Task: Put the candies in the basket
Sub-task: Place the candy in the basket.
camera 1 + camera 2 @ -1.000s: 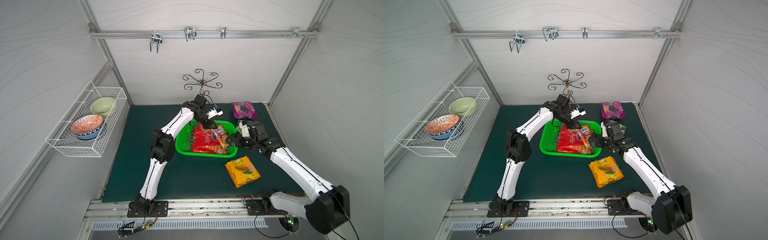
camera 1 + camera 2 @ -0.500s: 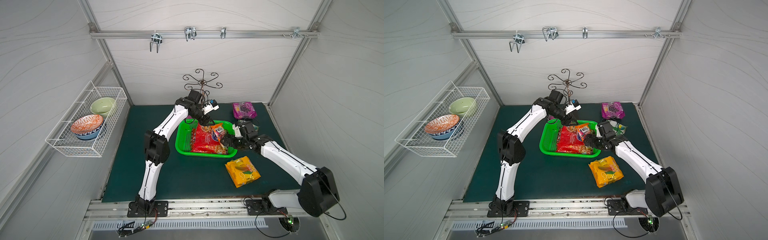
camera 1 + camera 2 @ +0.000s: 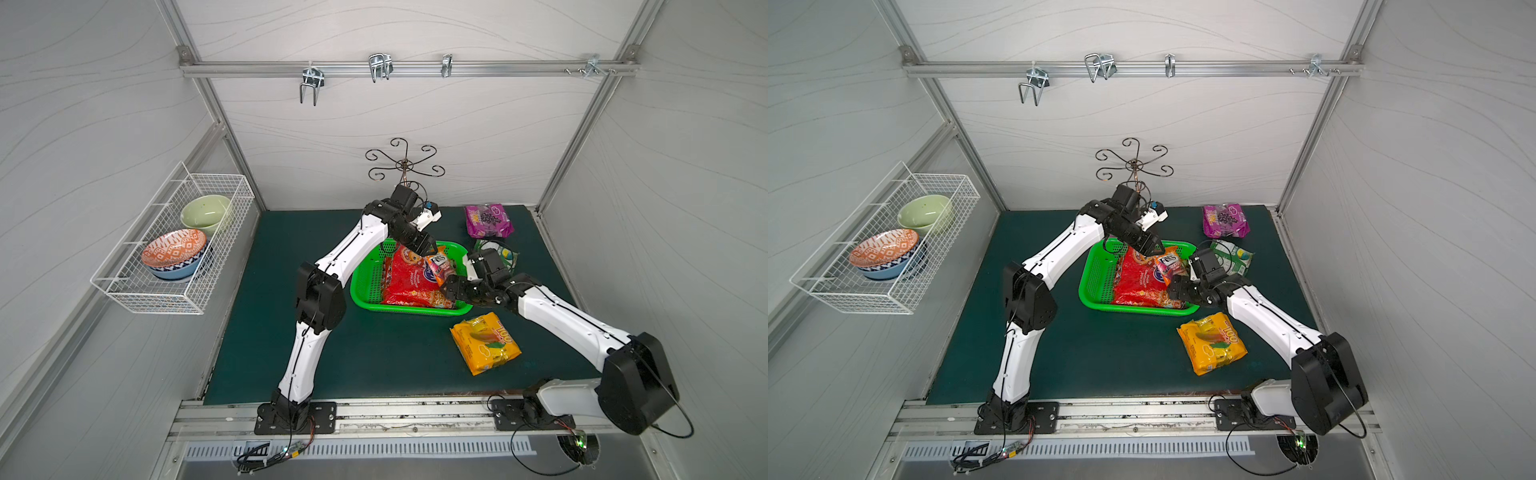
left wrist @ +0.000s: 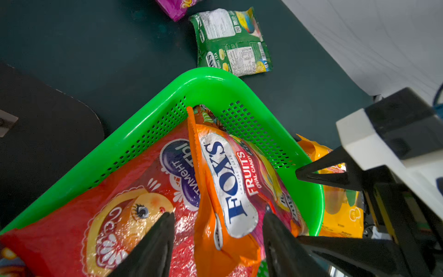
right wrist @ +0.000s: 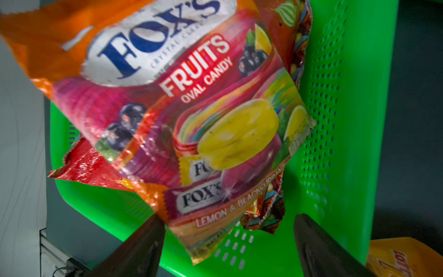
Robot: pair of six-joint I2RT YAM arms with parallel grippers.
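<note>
Left gripper (image 4: 218,215) now has its jaws spread: in the left wrist view the black fingers (image 4: 153,239) stand either side of the orange bag (image 4: 223,182) w/ gaps, where a sec ago they were nearer shut, so the bag has just been let go. It lies inside the basket (image 4: 215,79), on top of the big red bag (image 4: 107,211) toward the basket's right side, approx where it was a sec ago, i.e. released in place. Right gripper (image 5: 229,217) is also spread wide, pinching nothing. It has slid in over the basket's right rim since then, & the orange bag's lower edge sits btwn its fingers. One fingertip (image 5: 148,239) looks about touching the bag's corner, can't tell for sure. For the task: orange bag counts as in, and red is in too (can't tell if one or two stacked). Outside on the mat (image 3: 374,357): green bag (image 3: 500,255) just beside the basket's far right corner, partly hidden by the right wrist; purple bag (image 3: 487,220) beyond it near the back wall; yellow bag (image 3: 484,343) just beside the front right corner. So 3 left to move; prob next: left arm lifts clear, right goes for green or yellow
</note>
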